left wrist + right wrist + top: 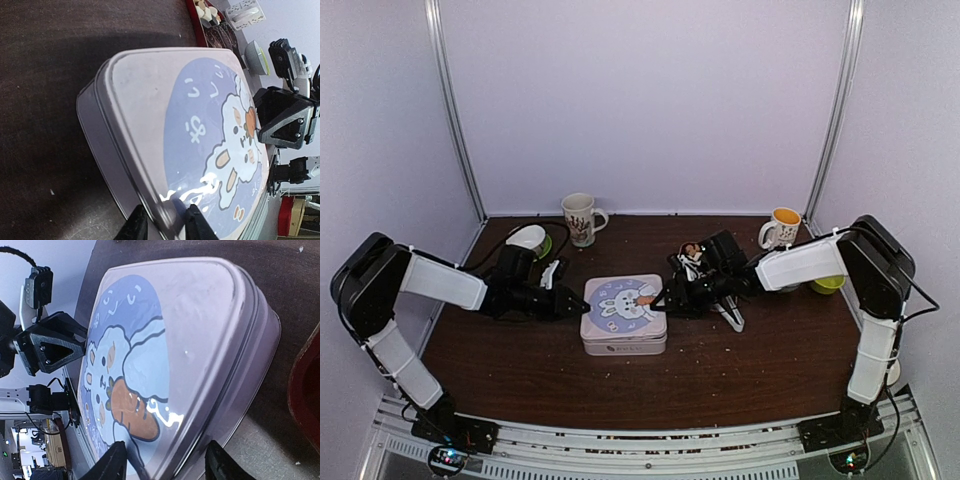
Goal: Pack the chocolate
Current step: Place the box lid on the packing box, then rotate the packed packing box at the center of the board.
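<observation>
Tin [623, 343] sits centre of the table [520, 380] with the bunny lid [150, 110] on. 1 arm is at each side of it.

Left gripper [166, 226]: you're at the tin's left edge. 1 finger is over the top of the lid, the other under the rim against the side wall. The rim fills the gap between them, so that reads as a pinch on the lid.

Right gripper [167, 467]: you're at the tin's right edge, near the carrot print. The jaws straddle the rim, with 1 finger on the lid top. The other finger stands off the side wall with a visible gap, so nothing is clamped on that side.

Chocolate [206, 9]: not in the tin as far as the views show. You can see small brown and cream pieces on the dark red tray [195, 27], which sits behind the tin on its right. From above, the right forearm hides most of that tray.

White tongs [732, 318] lie on the table just right of the right gripper, apart from the tin.

2 mugs stand upright at the back wall. The white mug [580, 218] is behind the tin to its left, and the yellow-lined mug [782, 228] is at the far right.
</observation>
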`<state>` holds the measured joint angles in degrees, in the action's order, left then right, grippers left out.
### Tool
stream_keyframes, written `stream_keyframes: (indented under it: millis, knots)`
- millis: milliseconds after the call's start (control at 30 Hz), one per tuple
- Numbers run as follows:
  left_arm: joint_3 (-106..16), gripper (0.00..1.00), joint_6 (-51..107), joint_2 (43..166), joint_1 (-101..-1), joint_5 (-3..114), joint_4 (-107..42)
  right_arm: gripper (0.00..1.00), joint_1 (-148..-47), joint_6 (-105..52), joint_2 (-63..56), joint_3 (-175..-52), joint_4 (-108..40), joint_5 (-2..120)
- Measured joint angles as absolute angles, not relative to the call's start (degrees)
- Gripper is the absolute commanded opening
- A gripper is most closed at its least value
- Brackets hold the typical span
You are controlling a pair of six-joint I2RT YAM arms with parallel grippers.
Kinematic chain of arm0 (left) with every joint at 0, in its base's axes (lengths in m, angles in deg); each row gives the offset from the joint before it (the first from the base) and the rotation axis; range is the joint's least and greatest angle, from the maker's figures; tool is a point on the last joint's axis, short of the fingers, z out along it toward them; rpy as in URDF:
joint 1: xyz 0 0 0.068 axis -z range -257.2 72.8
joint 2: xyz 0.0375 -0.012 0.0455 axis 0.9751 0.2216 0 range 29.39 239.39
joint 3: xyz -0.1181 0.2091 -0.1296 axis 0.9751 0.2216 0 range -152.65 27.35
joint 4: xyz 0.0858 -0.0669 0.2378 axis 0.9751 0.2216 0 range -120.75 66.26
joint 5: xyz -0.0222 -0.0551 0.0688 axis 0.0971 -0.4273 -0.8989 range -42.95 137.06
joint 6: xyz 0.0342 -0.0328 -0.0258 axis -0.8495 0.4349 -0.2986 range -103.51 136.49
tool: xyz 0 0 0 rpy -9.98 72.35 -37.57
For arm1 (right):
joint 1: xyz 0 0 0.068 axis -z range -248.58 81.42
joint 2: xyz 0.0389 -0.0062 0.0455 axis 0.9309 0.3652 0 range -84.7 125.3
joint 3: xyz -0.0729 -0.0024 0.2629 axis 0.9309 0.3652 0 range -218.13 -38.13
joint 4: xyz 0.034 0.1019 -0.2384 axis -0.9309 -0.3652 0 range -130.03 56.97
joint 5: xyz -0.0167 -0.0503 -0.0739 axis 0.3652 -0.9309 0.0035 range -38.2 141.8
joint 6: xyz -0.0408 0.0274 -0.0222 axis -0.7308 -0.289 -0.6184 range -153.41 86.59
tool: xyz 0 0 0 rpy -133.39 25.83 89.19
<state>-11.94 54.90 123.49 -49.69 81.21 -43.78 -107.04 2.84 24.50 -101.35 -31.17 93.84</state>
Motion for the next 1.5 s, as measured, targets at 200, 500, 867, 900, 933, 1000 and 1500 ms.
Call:
stream_keyframes:
  millis: [200,500,867,900,933,1000,1500]
  knots:
    - [-12.68,0.28,54.57,123.97,-49.71,81.29,-43.45,0.46,-106.80,4.76,24.50,-98.53,-26.51,94.87]
    - [-14.28,0.30,52.80,124.39,-49.71,81.53,-41.47,0.39,-106.89,8.91,23.50,-91.71,-16.41,96.99]
    - [-16.77,0.31,49.76,125.79,-49.60,82.50,-38.78,0.40,-112.00,15.86,18.56,-80.32,-5.94,99.13]
    - [-17.01,0.31,49.54,125.88,-49.58,82.54,-38.47,0.40,-112.00,16.06,18.52,-80.04,-5.51,99.40]
    - [-17.27,0.31,49.35,125.99,-49.58,82.63,-38.08,0.40,-111.94,16.19,18.52,-79.87,-5.11,99.57]
    - [-17.43,0.31,49.11,126.07,-49.60,82.67,-37.82,0.38,-111.80,16.50,18.52,-79.84,-4.74,99.88]
    - [-17.47,0.31,48.32,126.09,-49.60,82.98,-37.60,0.34,-112.00,17.31,18.76,-77.46,-0.61,101.10]
